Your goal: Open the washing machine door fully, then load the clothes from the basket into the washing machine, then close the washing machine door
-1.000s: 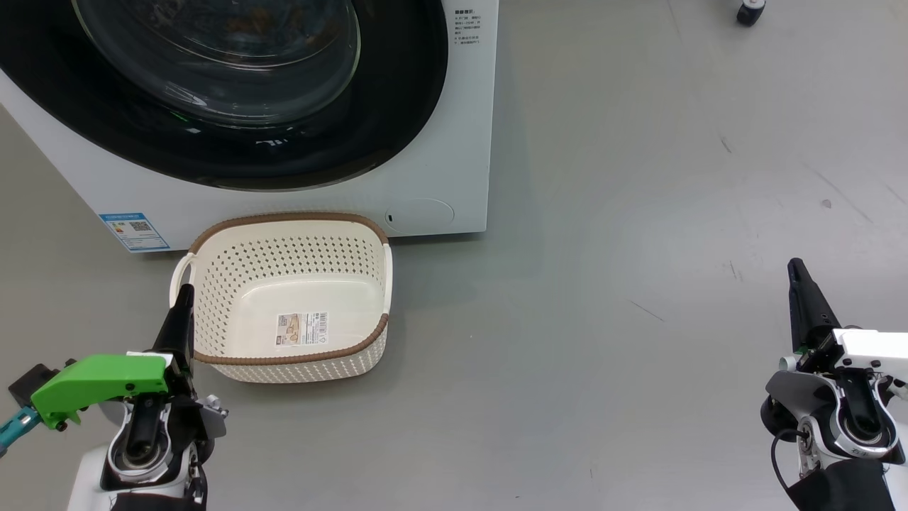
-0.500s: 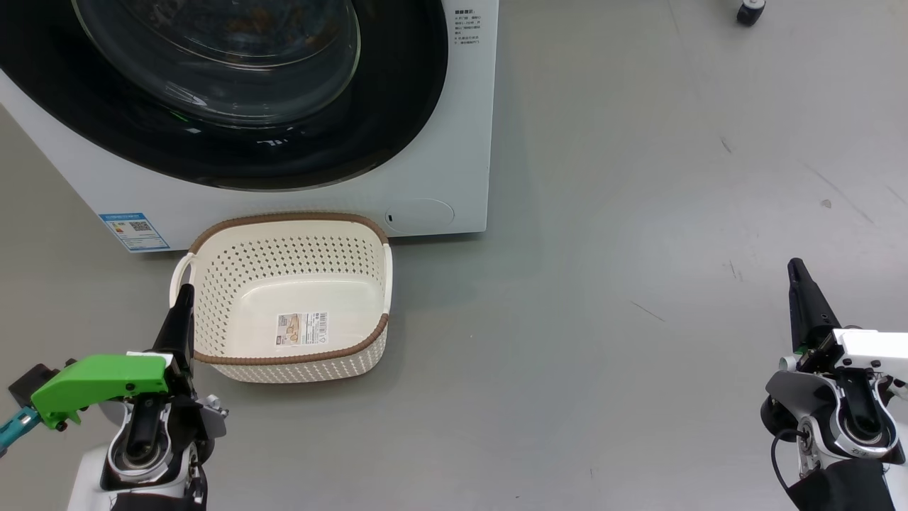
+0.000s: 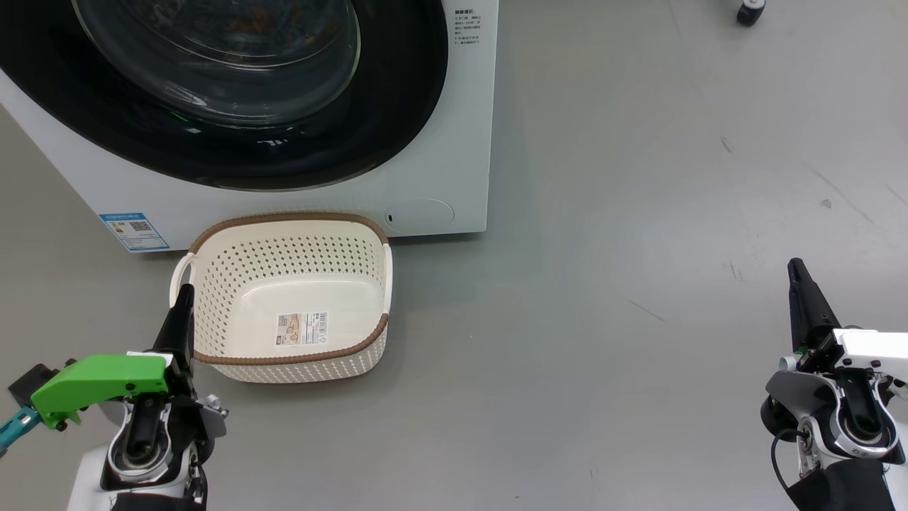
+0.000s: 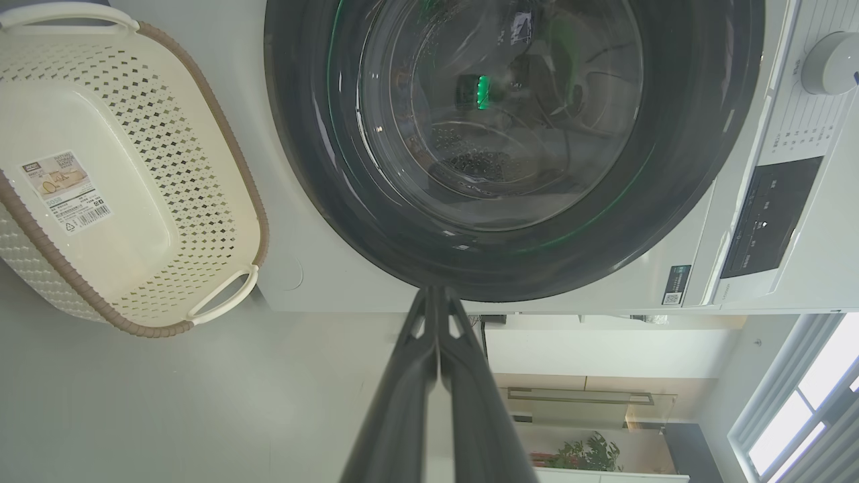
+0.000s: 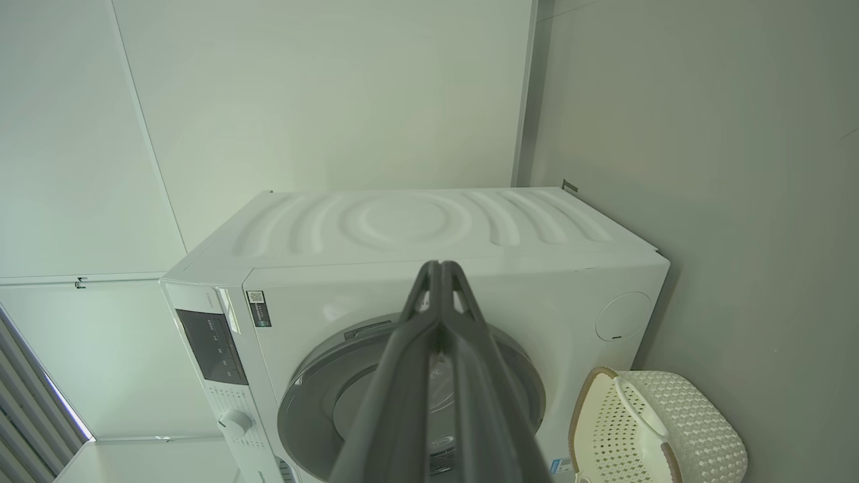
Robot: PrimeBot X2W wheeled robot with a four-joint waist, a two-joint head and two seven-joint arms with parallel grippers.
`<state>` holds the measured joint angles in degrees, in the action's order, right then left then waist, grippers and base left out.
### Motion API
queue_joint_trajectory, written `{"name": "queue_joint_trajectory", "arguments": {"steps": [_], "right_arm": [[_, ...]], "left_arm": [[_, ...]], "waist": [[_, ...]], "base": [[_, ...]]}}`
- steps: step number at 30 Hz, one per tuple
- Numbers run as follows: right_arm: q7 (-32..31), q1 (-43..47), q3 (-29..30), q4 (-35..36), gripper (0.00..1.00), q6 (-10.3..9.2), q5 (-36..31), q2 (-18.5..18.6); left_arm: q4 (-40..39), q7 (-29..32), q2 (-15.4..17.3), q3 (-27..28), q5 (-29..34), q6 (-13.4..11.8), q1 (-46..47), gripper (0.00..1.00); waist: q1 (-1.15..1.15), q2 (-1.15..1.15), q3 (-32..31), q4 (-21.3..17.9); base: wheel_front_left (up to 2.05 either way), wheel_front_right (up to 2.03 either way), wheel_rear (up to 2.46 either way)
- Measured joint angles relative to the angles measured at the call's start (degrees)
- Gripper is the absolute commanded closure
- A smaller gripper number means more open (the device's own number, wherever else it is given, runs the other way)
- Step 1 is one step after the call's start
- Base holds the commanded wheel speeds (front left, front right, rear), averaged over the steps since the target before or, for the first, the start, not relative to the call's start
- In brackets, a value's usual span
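Note:
The washing machine [image 3: 464, 142] is a white front-loader, and its door [image 3: 397, 106] with the glossy black rim stands partly open. Faint orange-brown flecks show behind the glass; I cannot tell whether they are the clothes. The cream basket [image 3: 305, 369] with a brown rim stands on the floor before the machine, holding only its barcode sticker. My left gripper [image 3: 186, 289] is shut and empty, its tip beside the basket's left handle. My right gripper [image 3: 796, 264] is shut and empty far to the right. The left wrist view looks past the left gripper [image 4: 435, 292] at the door [image 4: 302, 134] and basket [image 4: 221, 154]. The right wrist view shows the right gripper [image 5: 439, 265], the machine [image 5: 402, 228] and the basket [image 5: 698, 416].
Bare grey floor [image 3: 638, 284] stretches right of the machine. A blue label [image 3: 133, 231] and a round service cover [image 3: 418, 213] mark the washer's lower front. A black caster wheel [image 3: 750, 11] sits at the far right. The control panel [image 4: 765, 221] and dial [image 4: 832, 60] lie beside the door.

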<state>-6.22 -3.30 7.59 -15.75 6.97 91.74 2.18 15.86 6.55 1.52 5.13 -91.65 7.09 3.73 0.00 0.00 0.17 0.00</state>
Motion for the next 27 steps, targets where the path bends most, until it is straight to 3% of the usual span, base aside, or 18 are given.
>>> {"name": "queue_joint_trajectory", "arguments": {"steps": [27], "right_arm": [[0.00,0.00,0.02,0.00,1.00,0.00,0.00,0.00]], "left_arm": [[0.00,-0.05,0.00,-0.01,0.00,0.00,0.00,1.00]], "waist": [[0.00,0.00,0.00,0.00]], "base": [[0.00,0.00,0.00]]}}
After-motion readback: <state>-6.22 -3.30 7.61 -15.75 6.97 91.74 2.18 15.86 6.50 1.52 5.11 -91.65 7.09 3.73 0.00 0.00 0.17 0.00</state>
